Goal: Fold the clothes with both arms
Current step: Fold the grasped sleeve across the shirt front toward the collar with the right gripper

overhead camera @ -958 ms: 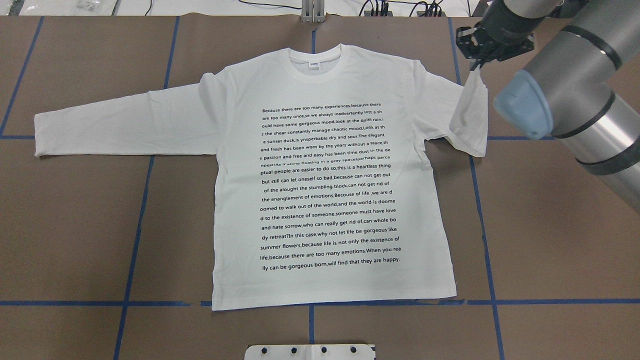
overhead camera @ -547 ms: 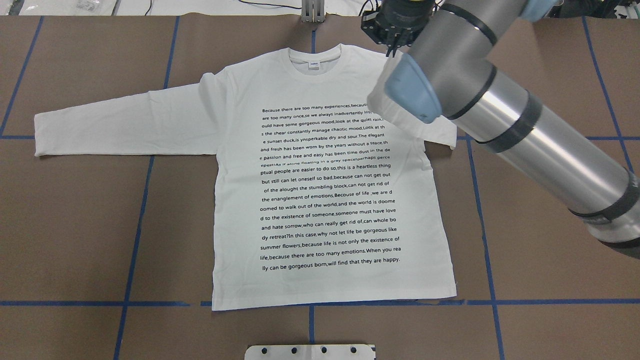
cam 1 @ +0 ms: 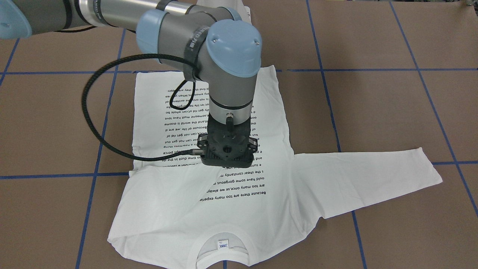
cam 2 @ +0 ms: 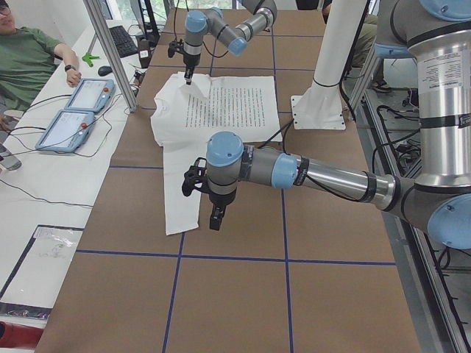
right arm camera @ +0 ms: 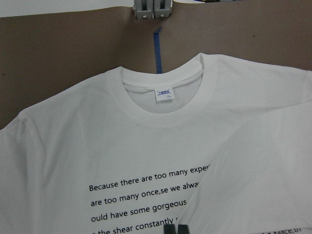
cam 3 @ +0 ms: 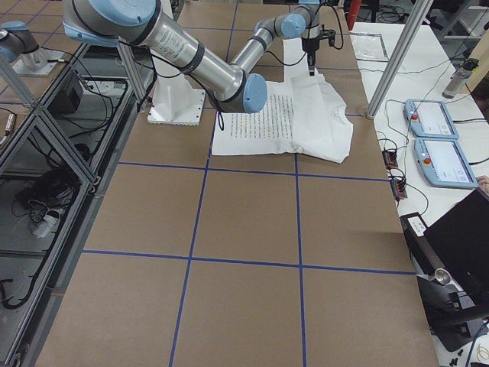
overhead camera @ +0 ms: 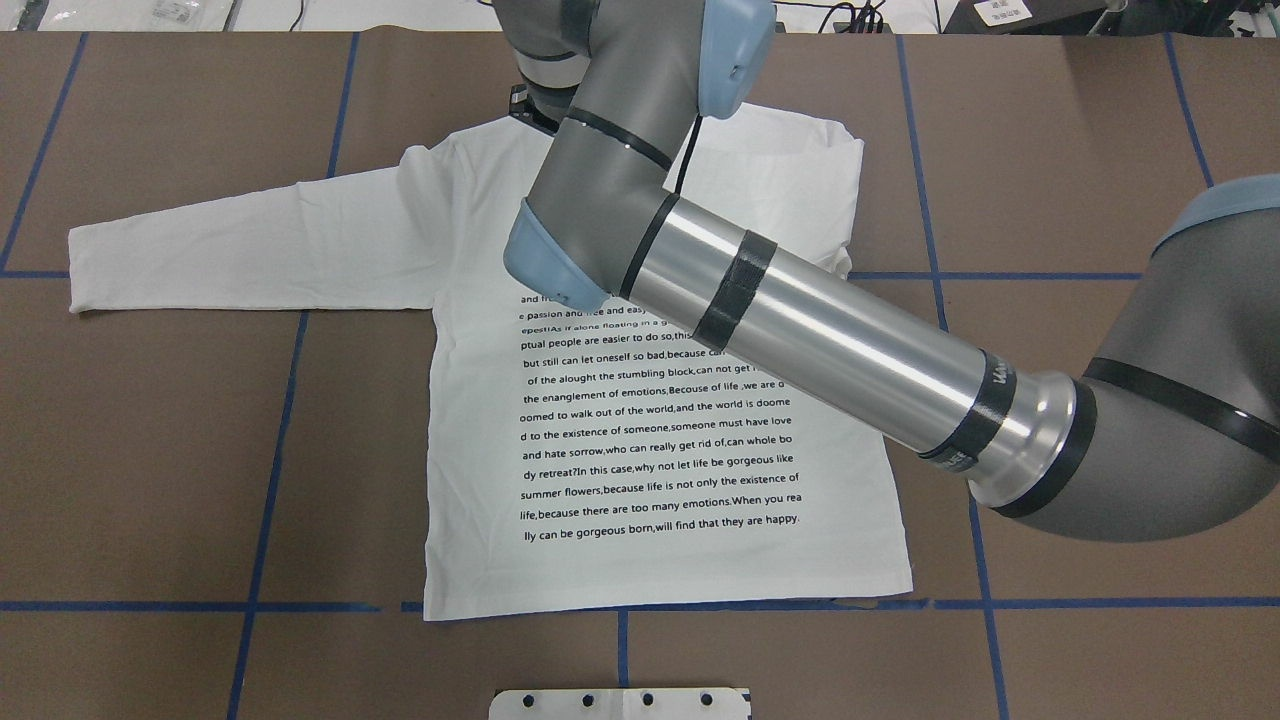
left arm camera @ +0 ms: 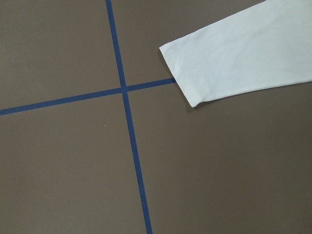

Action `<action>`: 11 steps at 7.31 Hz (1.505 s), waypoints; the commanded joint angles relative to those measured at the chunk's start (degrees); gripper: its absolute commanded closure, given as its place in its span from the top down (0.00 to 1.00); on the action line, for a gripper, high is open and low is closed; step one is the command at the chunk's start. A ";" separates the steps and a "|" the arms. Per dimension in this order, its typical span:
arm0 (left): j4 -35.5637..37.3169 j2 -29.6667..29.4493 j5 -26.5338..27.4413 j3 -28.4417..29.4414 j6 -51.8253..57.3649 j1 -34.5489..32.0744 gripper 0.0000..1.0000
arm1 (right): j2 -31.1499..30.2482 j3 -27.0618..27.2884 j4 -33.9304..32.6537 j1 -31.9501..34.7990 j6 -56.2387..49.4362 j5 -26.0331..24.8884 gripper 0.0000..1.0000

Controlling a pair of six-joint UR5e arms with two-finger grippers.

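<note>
Text on T-shirt partly hidden beneath right arm.

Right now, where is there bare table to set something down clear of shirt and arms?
Free: the brown paper beside the T-shirt body, robot-side of the outstretched sleeve; also the far corner right of the shoulder, beyond the right arm. Crowded: the chest, where the right gripper holds the folded sleeve, and the cuff near the left gripper.

Overhead and front-facing cameras face each other, both looking down on the white text-printed long-sleeved T-shirt.
</note>
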 commanded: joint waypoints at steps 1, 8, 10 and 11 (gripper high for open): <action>-0.03 0.00 0.00 -0.07 0.00 0.00 1.00 | 3.02 -7.19 6.43 -3.18 2.74 -3.90 0.00; -1.86 -6.39 0.52 0.37 0.00 0.00 1.00 | 7.69 -12.94 11.56 -1.63 3.75 0.18 0.99; -5.21 -12.53 -0.08 4.20 0.09 0.18 1.00 | 5.34 -8.06 3.19 4.95 -5.53 9.07 1.00; -8.35 -13.35 -0.09 7.02 0.00 1.48 1.00 | 0.88 -1.40 -3.06 7.94 -12.55 12.06 1.00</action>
